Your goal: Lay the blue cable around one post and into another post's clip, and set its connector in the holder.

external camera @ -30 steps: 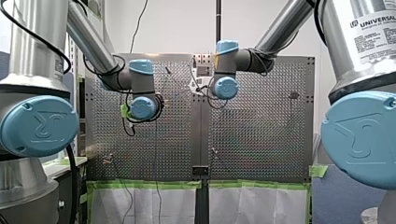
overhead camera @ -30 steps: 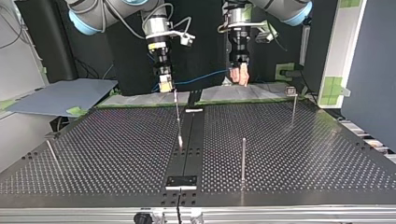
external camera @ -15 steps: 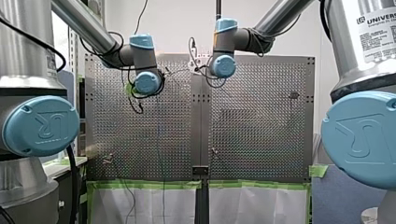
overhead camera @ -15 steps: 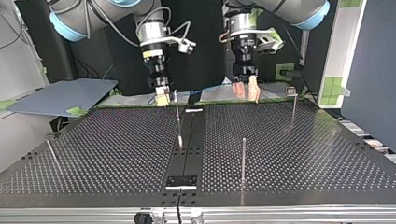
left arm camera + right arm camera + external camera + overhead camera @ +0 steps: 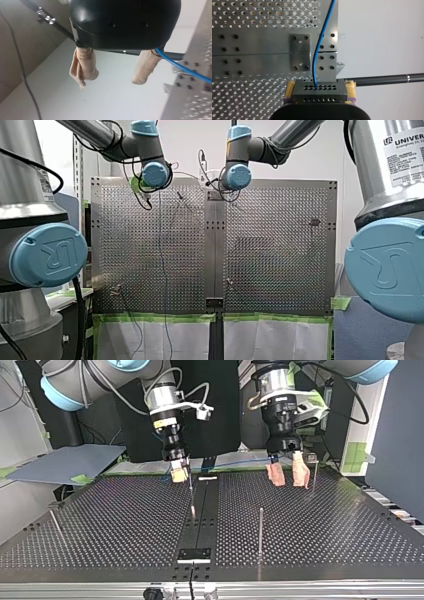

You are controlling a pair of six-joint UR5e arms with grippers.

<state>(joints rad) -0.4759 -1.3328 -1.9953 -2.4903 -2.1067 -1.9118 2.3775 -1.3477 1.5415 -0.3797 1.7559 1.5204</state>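
Observation:
In the top view my right gripper hangs over the board's far edge, near the middle seam. It is shut on the grey connector, which sits between its yellow pads. The blue cable runs out of the connector across a small metal plate area. It also stretches between the two grippers. My left gripper is open at the top view's right, and its beige fingers hold nothing. The cable passes beside one finger.
A clip-topped post stands just beside my left gripper. A taller post rises nearer the top view's front, a thin rod stands below my right gripper, and another post is at the left. A dark holder plate lies at the front edge.
In the top view both grippers have moved down the picture, toward its front. My left gripper has shifted to that view's right, next to the clip post. The connector has stayed gripped.

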